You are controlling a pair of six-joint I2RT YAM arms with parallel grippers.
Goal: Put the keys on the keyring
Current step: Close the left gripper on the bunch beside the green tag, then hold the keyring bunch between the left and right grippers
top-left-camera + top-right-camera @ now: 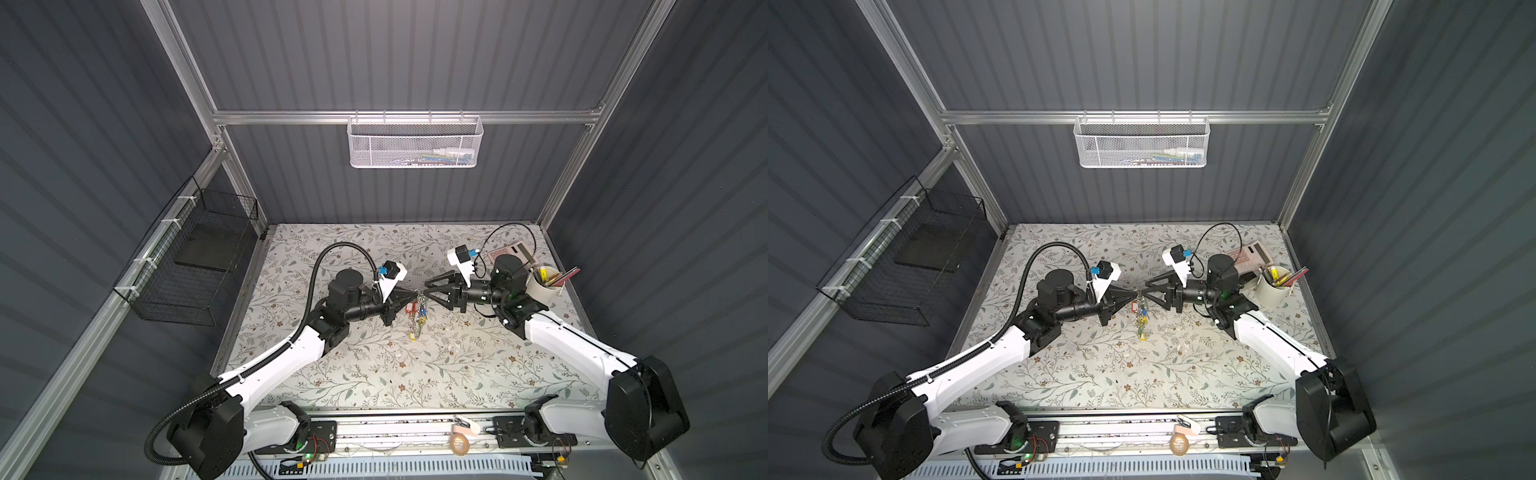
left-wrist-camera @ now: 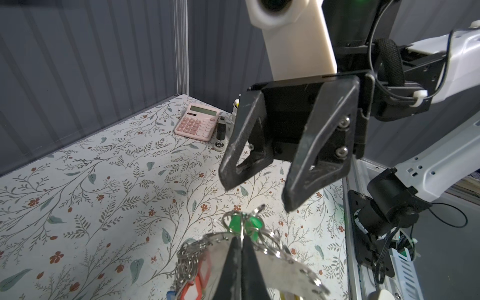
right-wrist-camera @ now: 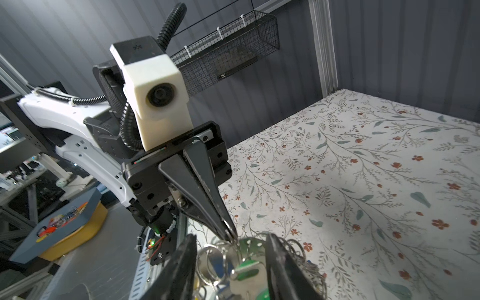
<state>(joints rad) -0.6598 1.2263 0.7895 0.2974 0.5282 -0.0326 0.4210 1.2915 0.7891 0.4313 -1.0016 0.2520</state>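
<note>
The keyring (image 1: 419, 312) hangs above the floral table (image 1: 374, 365), its top pinched in the clenched left gripper (image 1: 417, 293). The green-tagged keys (image 2: 235, 223) sit at the keyring's top, flanked by the released right gripper (image 2: 259, 196). A pink calculator (image 2: 198, 122) lies well beyond the keyring.

The table (image 1: 324, 374), covered in a pale leaf-and-flower print, carries a pink calculator (image 1: 1252, 254) at its far right corner, in the upper right of its surface in both top views. A white cup (image 1: 540, 296) of pens (image 1: 555, 277) stands just below the calculator in the frame. A small black device (image 2: 220, 132), possibly a stapler, lies just beside the calculator.
</note>
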